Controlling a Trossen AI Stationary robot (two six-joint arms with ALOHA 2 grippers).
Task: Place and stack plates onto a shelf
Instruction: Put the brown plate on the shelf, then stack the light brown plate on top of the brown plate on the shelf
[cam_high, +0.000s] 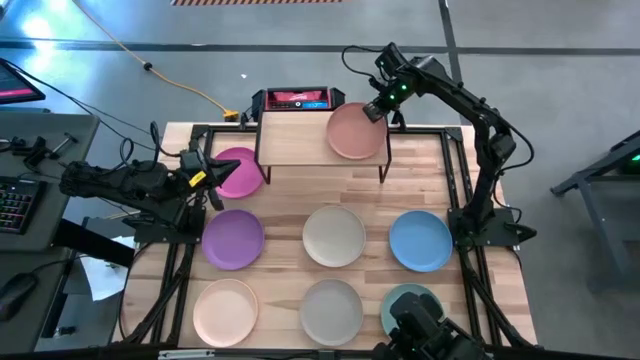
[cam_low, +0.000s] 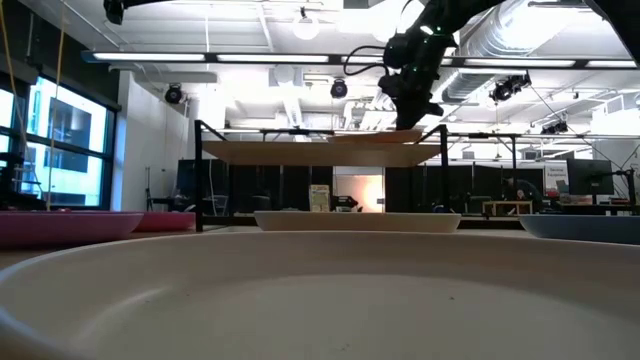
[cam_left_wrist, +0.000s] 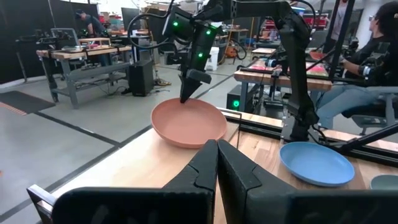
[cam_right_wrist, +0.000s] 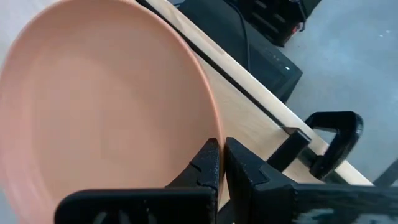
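The shelf (cam_high: 300, 140) stands at the table's far edge. A peach-pink plate (cam_high: 355, 132) lies on its right half and shows large in the right wrist view (cam_right_wrist: 106, 106). My right gripper (cam_high: 377, 110) is at that plate's far right rim, shut on it. My left gripper (cam_high: 210, 178) hovers shut and empty by the left rim of a magenta plate (cam_high: 240, 172). On the tabletop lie purple (cam_high: 233, 238), cream (cam_high: 334, 236), blue (cam_high: 420, 240), peach (cam_high: 226, 310), beige (cam_high: 331, 310) and teal (cam_high: 408, 303) plates. My right gripper pinches the peach-pink plate's rim at its far right side (cam_right_wrist: 214, 132), one finger (cam_right_wrist: 208, 158) over the inside of the plate and one outside. The fingers come down from above, slanting from the far side (cam_left_wrist: 186, 93). The plate's underside rests on the shelf board (cam_left_wrist: 143, 165).
The left half of the shelf board (cam_high: 290, 140) is bare. A red and black device (cam_high: 297, 99) sits behind the shelf. Black clamps and frame rails (cam_high: 455, 150) run along the table's edges. People sit at desks beyond the table (cam_left_wrist: 367, 56).
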